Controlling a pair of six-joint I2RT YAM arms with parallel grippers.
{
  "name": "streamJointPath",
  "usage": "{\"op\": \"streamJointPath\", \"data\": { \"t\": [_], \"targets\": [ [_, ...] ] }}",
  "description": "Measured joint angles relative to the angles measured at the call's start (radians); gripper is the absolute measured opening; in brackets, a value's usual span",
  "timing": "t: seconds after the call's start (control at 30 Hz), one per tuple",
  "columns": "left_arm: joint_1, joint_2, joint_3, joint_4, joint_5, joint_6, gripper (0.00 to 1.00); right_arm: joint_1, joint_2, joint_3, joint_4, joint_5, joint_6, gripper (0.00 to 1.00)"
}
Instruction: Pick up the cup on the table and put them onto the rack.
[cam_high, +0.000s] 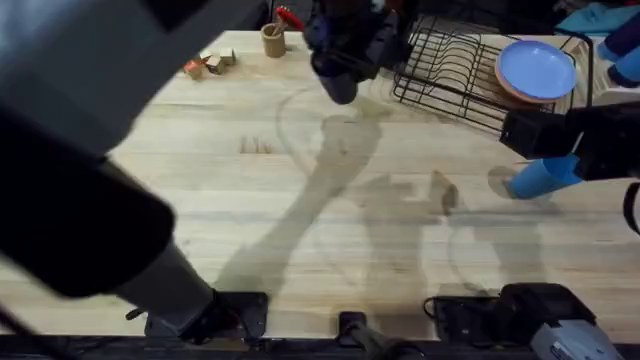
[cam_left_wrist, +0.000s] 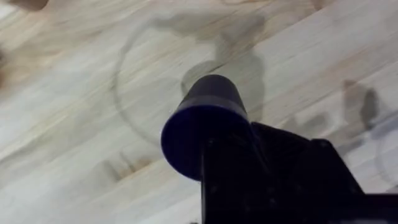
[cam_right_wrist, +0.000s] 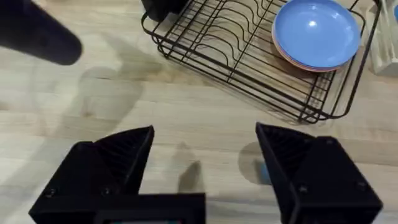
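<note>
Holding the dark navy cup aloft, the left pincer hangs above the far middle of the tabletop, just beside the near-left corner of the rack. In the left wrist view the navy cup lies gripped at its rim between the black fingers, its closed base pointing away over the wood and its shadow falling on the boards below. The light blue cup stands upright on the tabletop at the right, near the front edge of the rack and right beside the right pincer. The right wrist view shows the right pincer spread wide with nothing between its fingers, a sliver of the light blue cup showing just inside one of them. Blue and pink plates rest stacked in the right part of the rack. A tan cup and small wooden blocks stand at the far left of the tabletop.
</note>
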Motion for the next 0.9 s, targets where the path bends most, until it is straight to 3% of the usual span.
{"op": "streamJointPath", "data": {
  "t": [0.17, 0.5, 0.9],
  "targets": [
    [-0.037, 0.066, 0.063, 0.049, 0.009, 0.0, 0.04, 0.0, 0.0, 0.0, 0.0, 0.0, 0.0, 0.993],
    [-0.102, 0.079, 0.068, 0.221, 0.02, 0.0, 0.04, 0.0, 0.0, 0.0, 0.0, 0.0, 0.0, 0.993],
    [-0.108, 0.103, 0.08, 0.31, 0.022, 0.0, 0.04, 0.0, 0.0, 0.0, 0.0, 0.0, 0.0, 0.993]
  ]
}}
